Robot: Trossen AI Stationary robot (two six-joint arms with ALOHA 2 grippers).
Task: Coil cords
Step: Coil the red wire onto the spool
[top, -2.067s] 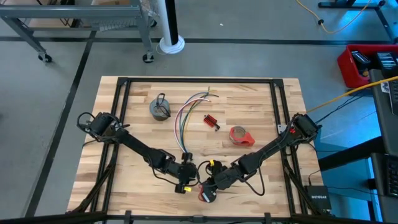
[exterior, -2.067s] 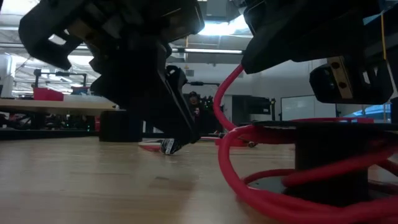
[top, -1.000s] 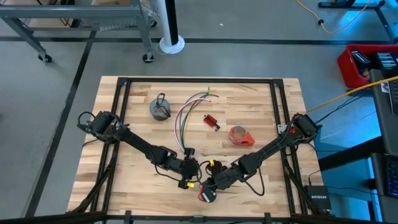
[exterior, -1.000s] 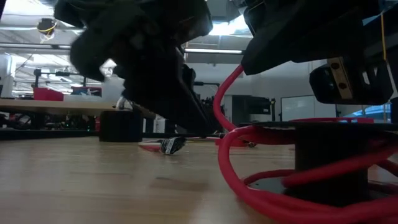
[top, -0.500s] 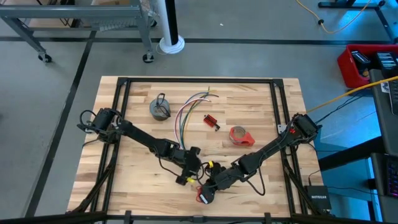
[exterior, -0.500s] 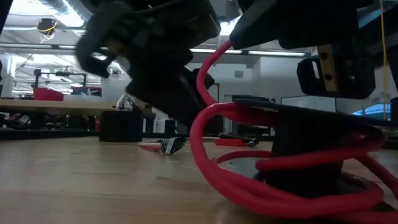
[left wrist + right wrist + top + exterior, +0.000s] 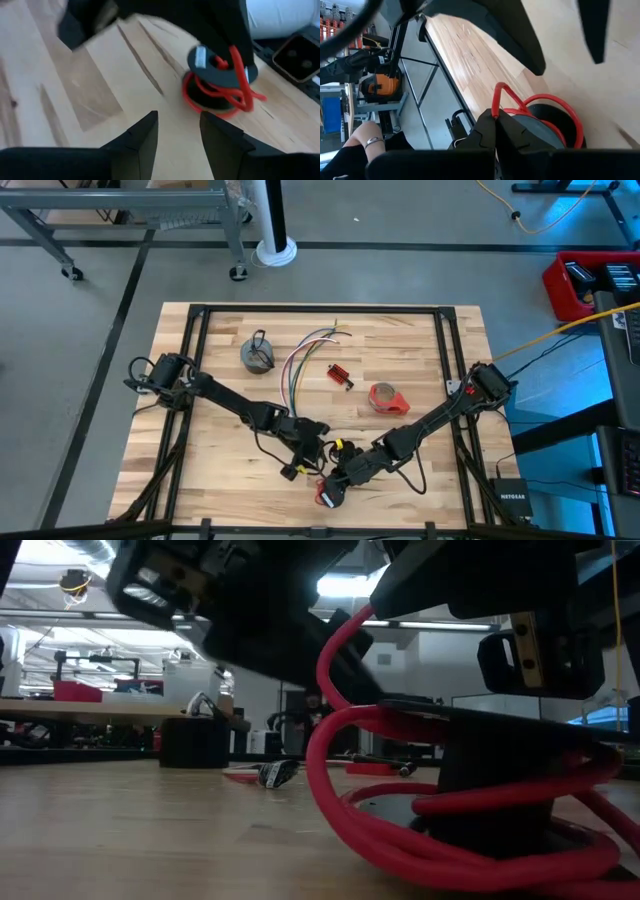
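Note:
A black spool wound with red cord, the black-and-red coil [image 7: 328, 493] [image 7: 219, 82], rests on the table near its near edge. My right gripper [image 7: 337, 477] [image 7: 495, 131] is shut on a loop of that cord just above the spool. My left gripper [image 7: 316, 457] [image 7: 178, 134] hovers open just left of the spool, pointing at it, with nothing between its fingers. The long bundle of coloured wires [image 7: 300, 362] lies loose at the table's middle. The grey coil [image 7: 258, 356] sits to its left. My right gripper pinches the red cord [image 7: 494, 106] between its two shut fingers, at a loop that rises off the spool. The fingers come slanting down from the table's right side. From the hold the cord arches over [image 7: 335, 650] and runs down into the windings on the spool [image 7: 500, 795], which stands on the table.
A red tape roll [image 7: 388, 397] and a small red block [image 7: 340, 375] lie right of the wire bundle. Black frame rails [image 7: 195, 360] run along the table's edges. Bare wood [image 7: 210, 465] lies left of the grippers.
My left gripper has gone toward the table's right, nearer the spool, and has rolled about its own axis; it stays open. The spool has shifted a little and tipped, and the red cord's loops have moved with it. My right gripper stays shut on the cord.

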